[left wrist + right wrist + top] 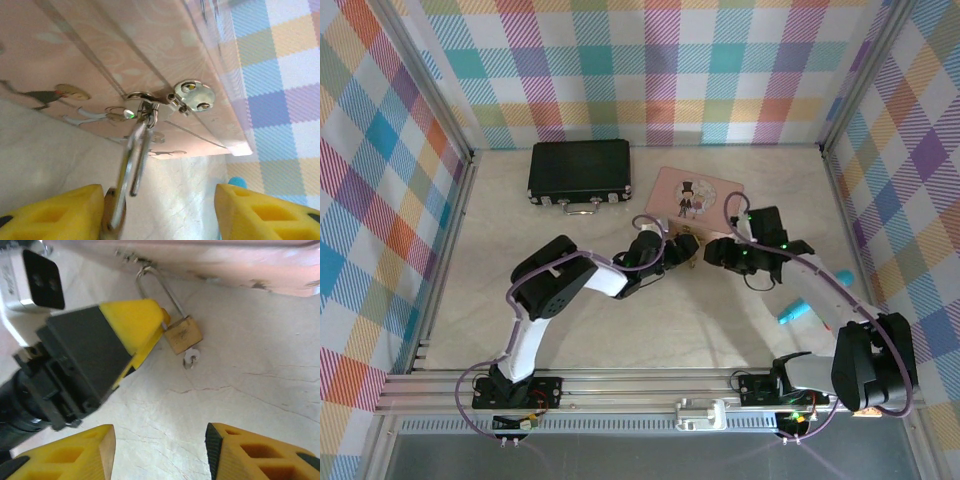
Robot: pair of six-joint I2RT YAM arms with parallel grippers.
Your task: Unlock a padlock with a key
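Already the key (191,358) sits in the bottom of the padlock (183,334), which hangs by its thin shackle from the clasp on the pink tin (225,260) and lies on the worktop (240,390) just in front of that tin. The left fingers (55,212) are spread wide, with one tip pressed against the padlock's side as if bracing it. The right fingers (260,450) hover parted and empty just beyond the key from the tin. To my eye the shackle is already open, so the padlock is unlocked.
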